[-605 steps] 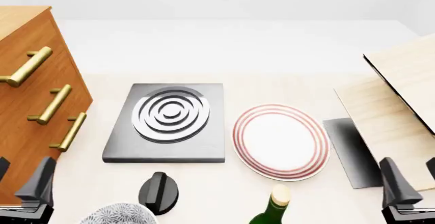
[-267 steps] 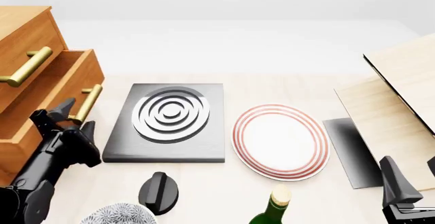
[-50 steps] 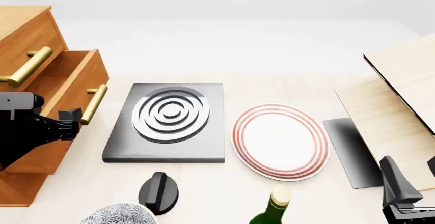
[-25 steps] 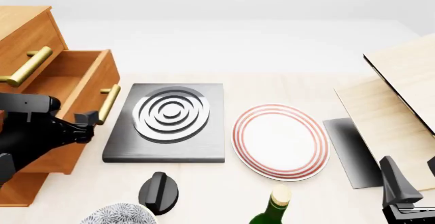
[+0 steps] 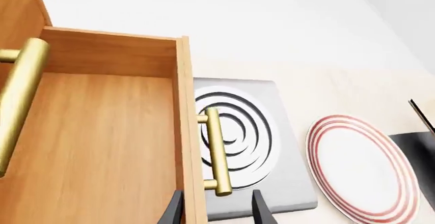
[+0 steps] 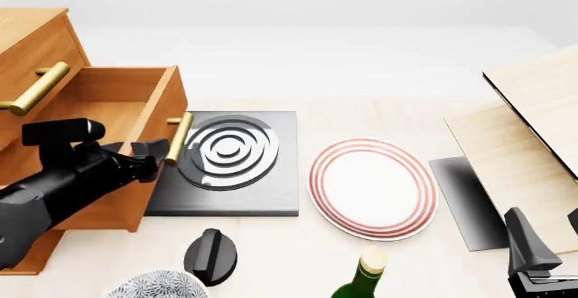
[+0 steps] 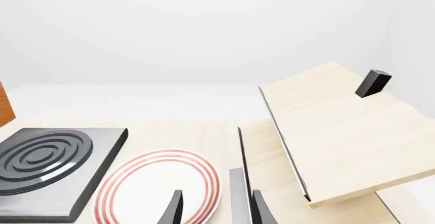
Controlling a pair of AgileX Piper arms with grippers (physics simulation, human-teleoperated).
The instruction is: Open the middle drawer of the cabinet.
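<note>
Orange-brown cabinet (image 6: pixel 32 37) at left, middle drawer (image 6: pixel 135 118) pulled well out — interior bare, brass bar handle.

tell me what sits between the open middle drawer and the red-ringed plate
The hob plate lies between the middle drawer and the plate, clearest in the front view.

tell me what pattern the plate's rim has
Thin red concentric rings on the white plate, clearest in the front view.

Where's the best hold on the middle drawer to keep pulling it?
Grip the brass bar handle on the middle drawer near its middle. Standoffs leave a gap behind it, so come from the front with fingers straddling the bar. The left gripper is lined up near its lower end.
</note>
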